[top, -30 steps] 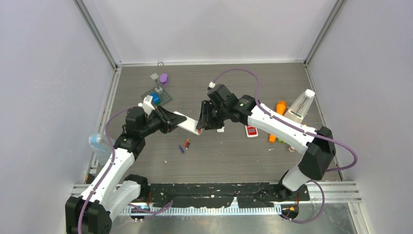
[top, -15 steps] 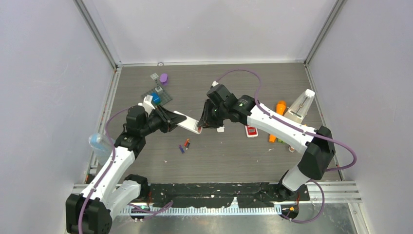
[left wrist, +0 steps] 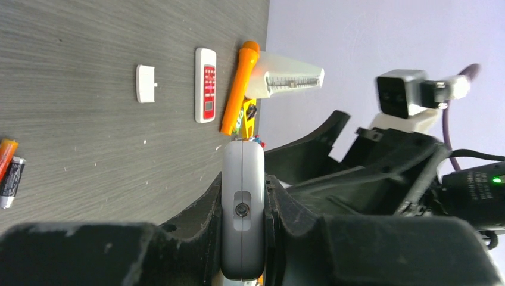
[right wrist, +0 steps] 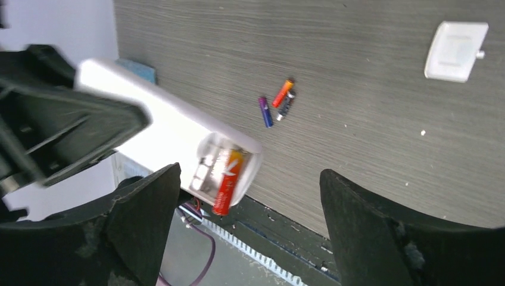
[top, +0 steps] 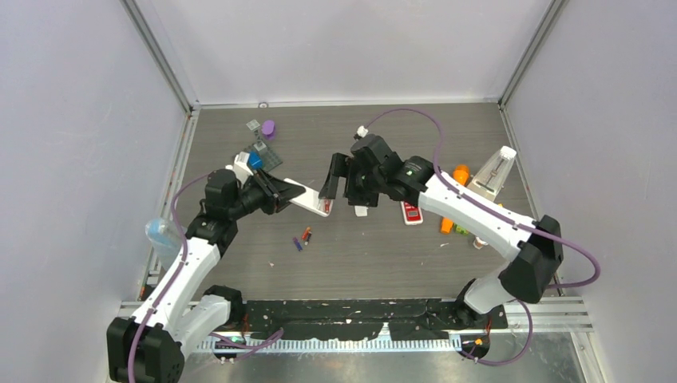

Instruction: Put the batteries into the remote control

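Jaws of the left gripper (top: 279,194) are clamped on a white oblong plastic remote control (right wrist: 172,134), held above the dark wood-grain bench (top: 383,255). Jaws of the right gripper (top: 342,183) stand spread wide and empty over its open compartment, where one red-orange cylindrical battery (right wrist: 228,177) lies, apparently only half-seated. Three loose small batteries (right wrist: 277,101) lie together on the bench.

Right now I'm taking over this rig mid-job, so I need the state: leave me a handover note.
Left gripper: shut on the remote, compartment open.
Right gripper: open, empty, beside the remote's open end.
Done: one red-orange battery lies in the compartment; seating unclear.
To do: three loose batteries on the table, then the cover, also on the table.
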Tool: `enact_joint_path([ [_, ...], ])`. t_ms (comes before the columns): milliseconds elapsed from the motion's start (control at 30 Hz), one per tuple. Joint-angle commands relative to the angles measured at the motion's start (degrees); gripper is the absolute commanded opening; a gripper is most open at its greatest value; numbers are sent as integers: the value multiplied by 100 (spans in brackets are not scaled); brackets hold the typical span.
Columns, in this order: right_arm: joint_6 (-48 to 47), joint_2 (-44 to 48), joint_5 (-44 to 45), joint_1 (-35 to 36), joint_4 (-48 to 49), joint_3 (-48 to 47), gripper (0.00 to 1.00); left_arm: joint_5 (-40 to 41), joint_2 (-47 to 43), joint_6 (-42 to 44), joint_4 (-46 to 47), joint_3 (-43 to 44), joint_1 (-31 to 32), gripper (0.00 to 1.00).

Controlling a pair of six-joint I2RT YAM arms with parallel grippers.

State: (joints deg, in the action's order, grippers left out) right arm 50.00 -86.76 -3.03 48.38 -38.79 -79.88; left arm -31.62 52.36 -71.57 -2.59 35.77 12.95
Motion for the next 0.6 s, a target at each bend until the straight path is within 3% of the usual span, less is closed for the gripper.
enact_joint_path([
  [0, -600, 607, -286, -69, 735, 122, 95, -350, -29, 35, -57, 217, 23, 0],
  [200, -1968, 770, -1234, -107, 1182, 261, 99, -618, -62, 144, -109, 199, 23, 0],
  [400, -3427, 551, -1697, -109, 448, -89, 99, -1295, 58, 889, -375, 513, 28, 0],
  [567, -4084, 472, -2112, -97, 20, -78, 100, -1687, 184, 1451, -768, 877, 23, 0],
])
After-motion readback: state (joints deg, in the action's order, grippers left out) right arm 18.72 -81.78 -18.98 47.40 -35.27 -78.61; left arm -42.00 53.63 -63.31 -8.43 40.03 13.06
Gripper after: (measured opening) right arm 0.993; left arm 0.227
